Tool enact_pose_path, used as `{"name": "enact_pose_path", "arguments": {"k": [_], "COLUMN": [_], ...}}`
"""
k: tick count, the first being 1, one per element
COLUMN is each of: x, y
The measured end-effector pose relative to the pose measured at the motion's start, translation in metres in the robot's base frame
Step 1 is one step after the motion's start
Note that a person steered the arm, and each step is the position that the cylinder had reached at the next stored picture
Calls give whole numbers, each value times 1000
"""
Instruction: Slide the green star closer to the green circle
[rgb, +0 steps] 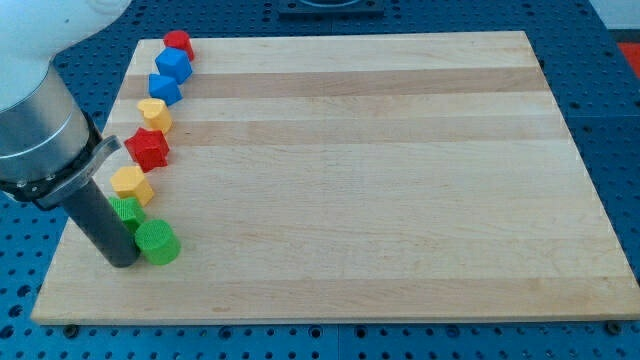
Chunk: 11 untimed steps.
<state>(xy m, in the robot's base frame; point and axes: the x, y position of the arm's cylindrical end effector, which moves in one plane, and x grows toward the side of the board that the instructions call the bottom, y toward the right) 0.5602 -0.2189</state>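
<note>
The green circle (158, 242) lies near the board's lower left corner. The green star (127, 211) sits just above and left of it, touching or nearly touching it, partly hidden by my rod. My tip (124, 262) rests on the board right at the left side of the green circle and below the green star. The rod rises up and left to the grey arm.
Along the wooden board's (380, 180) left edge runs a column of blocks: a red circle (179, 44), two blue blocks (173, 65) (164, 88), a yellow heart (155, 114), a red star (149, 148), a yellow block (131, 185). The arm body fills the view's top left.
</note>
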Motion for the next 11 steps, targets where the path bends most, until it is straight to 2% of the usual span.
{"name": "enact_pose_path", "arguments": {"k": [2, 4, 5, 6, 7, 8, 10, 11], "x": [-13, -45, -71, -72, -26, 15, 31, 21], "y": [61, 149, 181, 197, 173, 104, -49, -86]}}
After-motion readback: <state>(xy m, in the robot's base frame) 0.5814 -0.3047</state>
